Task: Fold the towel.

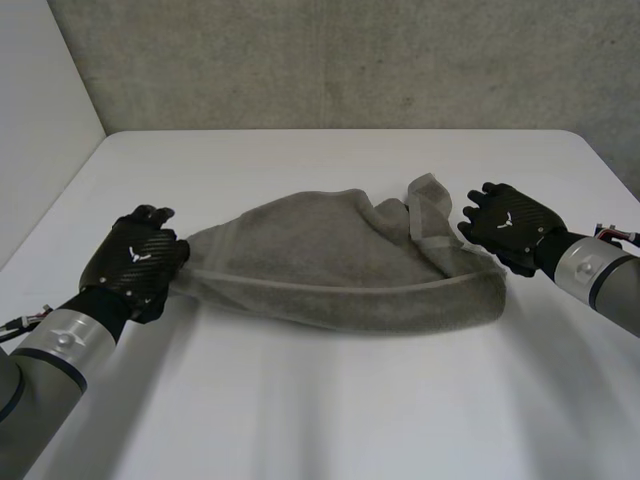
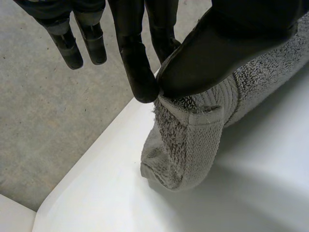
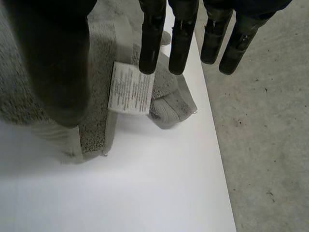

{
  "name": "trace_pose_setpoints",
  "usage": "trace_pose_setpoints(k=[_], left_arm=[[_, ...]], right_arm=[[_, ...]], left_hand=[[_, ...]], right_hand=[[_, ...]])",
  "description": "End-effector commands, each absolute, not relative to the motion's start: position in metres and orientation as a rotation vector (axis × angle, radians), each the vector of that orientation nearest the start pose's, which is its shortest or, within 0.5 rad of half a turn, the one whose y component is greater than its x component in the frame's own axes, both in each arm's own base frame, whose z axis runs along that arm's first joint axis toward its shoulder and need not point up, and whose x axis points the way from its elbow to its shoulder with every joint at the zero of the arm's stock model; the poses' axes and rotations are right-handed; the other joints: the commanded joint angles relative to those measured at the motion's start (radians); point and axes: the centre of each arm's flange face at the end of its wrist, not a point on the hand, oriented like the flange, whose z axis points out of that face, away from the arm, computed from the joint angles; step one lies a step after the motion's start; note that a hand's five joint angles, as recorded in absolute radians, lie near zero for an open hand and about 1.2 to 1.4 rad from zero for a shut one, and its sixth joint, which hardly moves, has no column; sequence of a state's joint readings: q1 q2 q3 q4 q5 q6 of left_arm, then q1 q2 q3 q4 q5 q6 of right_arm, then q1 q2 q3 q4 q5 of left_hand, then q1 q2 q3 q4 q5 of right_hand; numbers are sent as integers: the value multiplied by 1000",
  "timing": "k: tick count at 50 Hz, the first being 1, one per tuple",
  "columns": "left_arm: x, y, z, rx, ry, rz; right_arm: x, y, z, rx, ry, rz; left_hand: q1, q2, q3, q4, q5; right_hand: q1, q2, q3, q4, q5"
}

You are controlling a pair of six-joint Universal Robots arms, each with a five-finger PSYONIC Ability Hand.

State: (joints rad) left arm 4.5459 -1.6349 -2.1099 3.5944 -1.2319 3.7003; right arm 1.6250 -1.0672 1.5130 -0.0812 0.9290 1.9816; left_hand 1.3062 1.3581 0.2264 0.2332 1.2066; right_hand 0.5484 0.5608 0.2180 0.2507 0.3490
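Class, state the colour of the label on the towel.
The label is white with fine dark print, on the grey towel; it is clearest in the right wrist view.

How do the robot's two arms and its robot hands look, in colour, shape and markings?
The left robot hand and the right robot hand are black, each with a woven-pattern shell on its back, a small white mark there and slim fingers. The left arm and the right arm are round, silver-grey tubes.
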Motion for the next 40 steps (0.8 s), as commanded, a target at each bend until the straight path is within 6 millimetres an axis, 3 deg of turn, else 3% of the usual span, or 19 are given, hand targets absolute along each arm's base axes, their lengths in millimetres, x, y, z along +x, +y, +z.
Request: trace_pose_setpoints(k=[1,12,20,26,40], left_arm=[[-201,-236,176,1146,2078,-2052],[-199,-238,176,1134,2079,-2049],[-199,-239,175,1132,2080,-2048],[-200,-238,175,1137,2083,-2046],[-200,-238,174,1137,2086,-2043]], right_arm=[[198,-342,155,-1940,1793,-1909],[180,-337,154,-1893,1907,-1832],[176,-313,149,-1698,2043,-1523],[175,-318,141,-1498,2098,-1464],[174,-331,133,-1302,2170,-1433]], left_hand=[[90,38,-52,-59,15],[90,38,-52,-59,15],[90,38,-52,-59,15],[90,38,-52,-59,15],[90,38,-52,-59,15]], right_hand=[[-55,-68,-44,-76,-30],[-47,-59,-44,-76,-22],[-52,-65,-44,-76,-28],[-55,-68,-44,-76,-30],[-41,-53,-44,-76,-16]])
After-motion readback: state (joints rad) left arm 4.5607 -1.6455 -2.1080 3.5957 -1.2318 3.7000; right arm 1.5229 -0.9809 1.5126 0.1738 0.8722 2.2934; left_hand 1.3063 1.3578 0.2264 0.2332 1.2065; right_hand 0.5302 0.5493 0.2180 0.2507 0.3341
